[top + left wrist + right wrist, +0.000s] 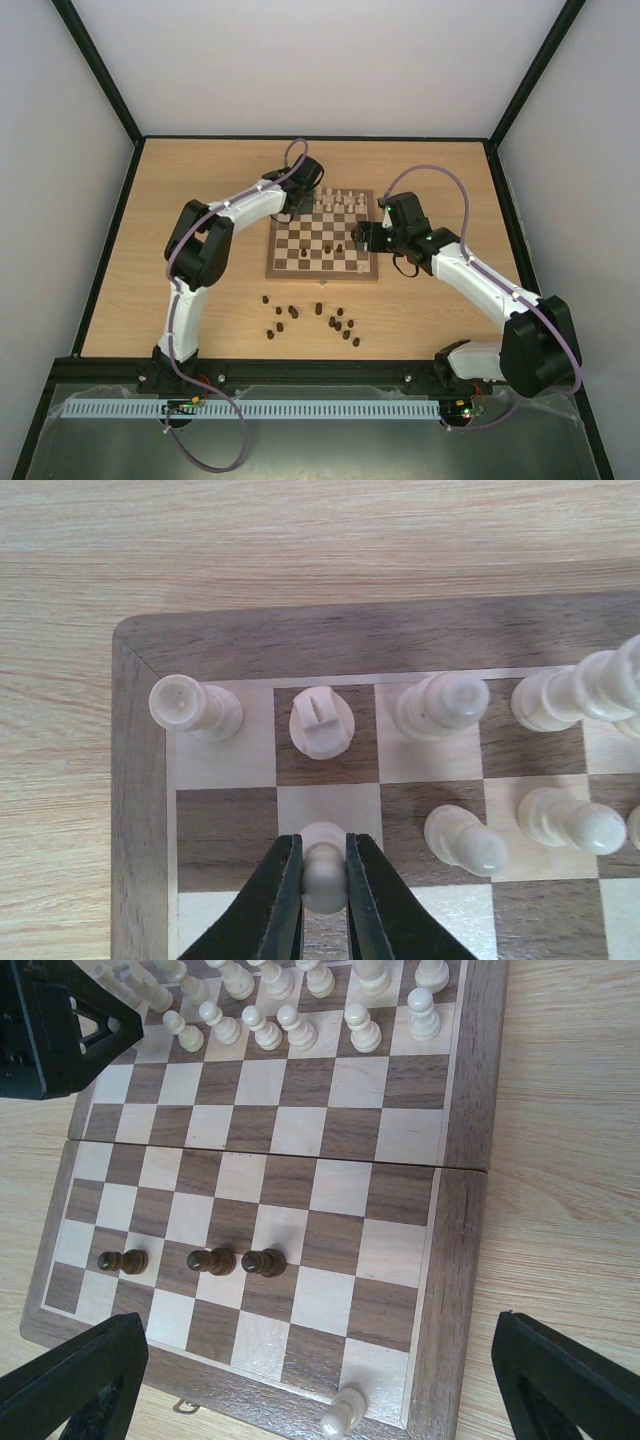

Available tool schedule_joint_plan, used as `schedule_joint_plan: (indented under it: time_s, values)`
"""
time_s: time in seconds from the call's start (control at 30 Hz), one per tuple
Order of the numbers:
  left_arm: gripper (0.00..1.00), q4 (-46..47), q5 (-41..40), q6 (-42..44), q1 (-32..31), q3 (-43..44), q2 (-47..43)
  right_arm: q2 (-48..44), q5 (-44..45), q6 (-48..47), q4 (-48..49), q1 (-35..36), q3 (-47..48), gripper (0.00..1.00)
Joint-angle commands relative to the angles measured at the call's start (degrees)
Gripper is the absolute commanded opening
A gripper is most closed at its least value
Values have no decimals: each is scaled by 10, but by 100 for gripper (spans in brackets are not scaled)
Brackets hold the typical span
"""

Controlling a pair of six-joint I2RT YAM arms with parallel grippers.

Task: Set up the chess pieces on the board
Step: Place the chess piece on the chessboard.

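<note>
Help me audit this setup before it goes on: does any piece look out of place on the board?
Yes. One pale piece stands alone in the board's nearest row in the right wrist view, on the dark pawns' side, while the other pale pieces line the opposite edge. It looks misplaced.

Dark chess pieces (318, 308) — tabletop (220, 160), near board (320, 276)

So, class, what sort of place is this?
Probably a robot lab test cell: plain walls and a black frame enclose a wooden table, two arms are mounted at its near edge, with a chessboard between them.
</note>
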Motion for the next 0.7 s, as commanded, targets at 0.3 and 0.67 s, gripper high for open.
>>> schedule_joint_plan:
  time_s: [0.3, 0.67]
  values:
    - [13, -6, -2, 10, 5, 31, 32, -3, -4, -5, 1, 5, -7, 95]
    - [23, -3, 1, 7, 4, 13, 20, -1, -6, -5, 1, 5, -6, 95]
